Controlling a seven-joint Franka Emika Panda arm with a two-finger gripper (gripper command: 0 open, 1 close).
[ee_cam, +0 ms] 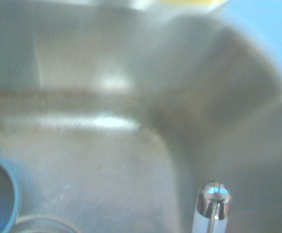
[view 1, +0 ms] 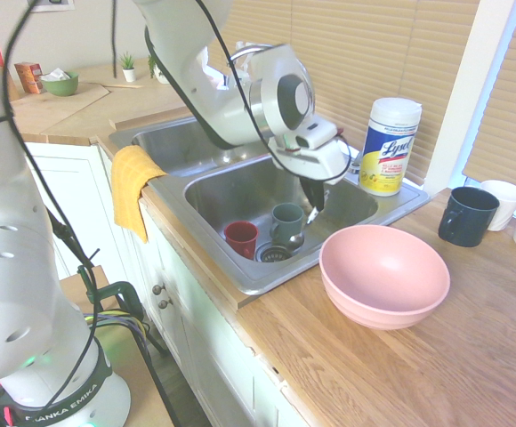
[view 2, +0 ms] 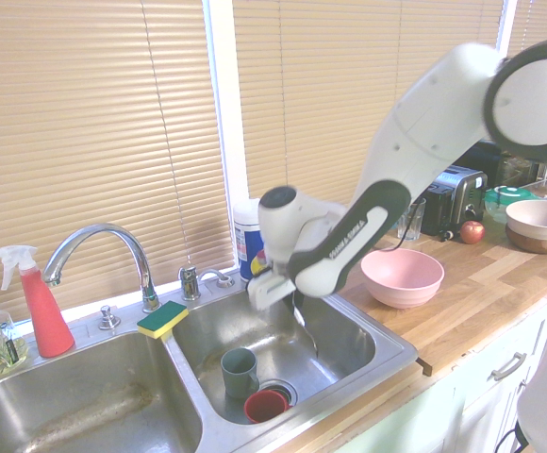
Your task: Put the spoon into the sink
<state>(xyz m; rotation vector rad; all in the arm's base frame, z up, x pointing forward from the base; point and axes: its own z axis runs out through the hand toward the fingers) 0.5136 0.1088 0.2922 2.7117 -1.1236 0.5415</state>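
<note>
The gripper (view 1: 314, 206) hangs above the sink (view 1: 240, 189), pointing steeply down, its fingers closed on the white handle of the spoon (view 2: 304, 326). The spoon dangles below the fingers, bowl end down, above the sink floor and not touching it as far as can be seen. Just beside it a grey-green cup (view 1: 286, 222) stands upright near the drain (view 1: 274, 253), with a red cup (view 1: 240, 238) next to it. A pink bowl (view 1: 383, 274) sits on the wooden counter (view 1: 418, 365) beside the sink
</note>
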